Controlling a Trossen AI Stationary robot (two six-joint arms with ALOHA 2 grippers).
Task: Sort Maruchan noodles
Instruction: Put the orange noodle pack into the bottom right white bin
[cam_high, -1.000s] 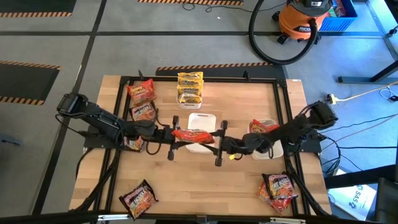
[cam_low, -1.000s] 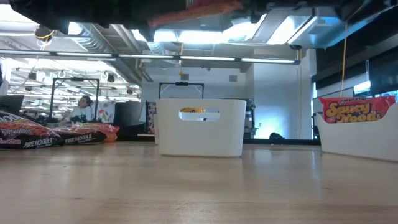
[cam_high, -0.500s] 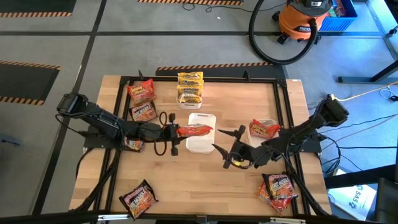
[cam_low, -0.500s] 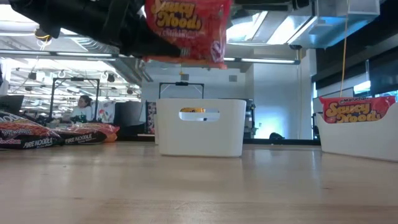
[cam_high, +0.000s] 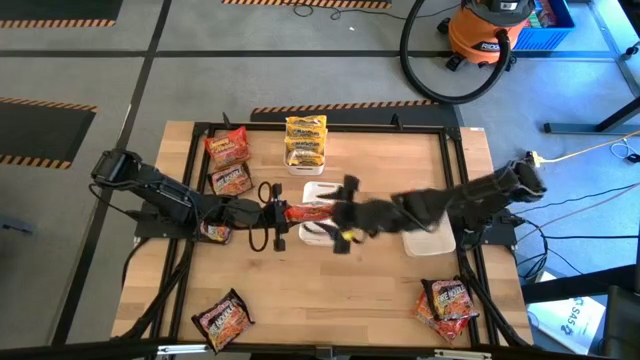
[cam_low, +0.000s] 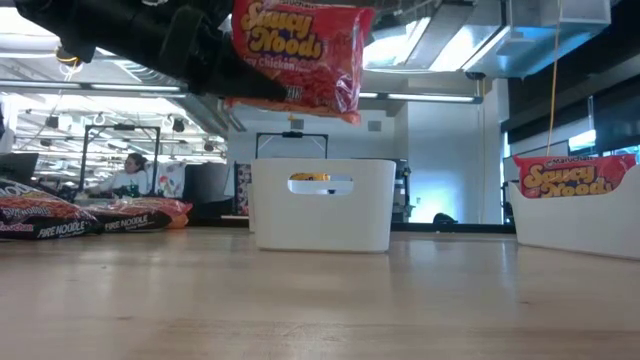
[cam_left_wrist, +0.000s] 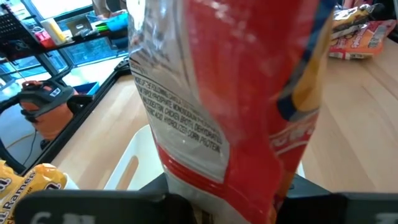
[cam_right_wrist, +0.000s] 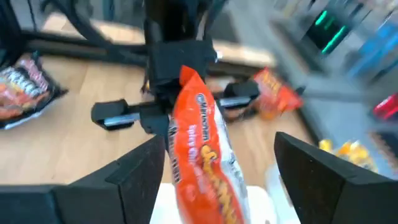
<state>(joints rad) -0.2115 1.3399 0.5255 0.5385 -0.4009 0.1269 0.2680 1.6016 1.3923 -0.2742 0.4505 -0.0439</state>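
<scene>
A red Maruchan noodles packet (cam_high: 312, 211) hangs in the air over the middle white tray (cam_high: 322, 188), with my left gripper (cam_high: 283, 212) shut on it. In the low view the packet (cam_low: 300, 45) shows its printed face above that tray (cam_low: 322, 205). My right gripper (cam_right_wrist: 217, 165) comes from the table's right, open. Its fingers (cam_right_wrist: 140, 171) stand wide on either side of the packet's free end (cam_right_wrist: 208, 186) and touch nothing. Other noodle packets lie flat on the table. My left gripper pinches the packet's left end (cam_right_wrist: 186, 78) between its two fingers, coming about level from the table's left. The packet sticks out toward the right, on edge with its printed face toward the near side, lifted clear above the middle tray.
A second white tray (cam_low: 580, 215) at the right holds a red packet (cam_low: 575, 175). Yellow packets (cam_high: 305, 140) lie at the far middle, red-orange ones (cam_high: 228, 163) at the far left, and dark ones at the near left (cam_high: 222, 318) and near right (cam_high: 447, 300).
My right gripper let go of the packet's right end, opened and drew back toward the near right, then rose and swung back to the packet. My left gripper turned and dipped a little. The packet came down with it, face toward the near side.
</scene>
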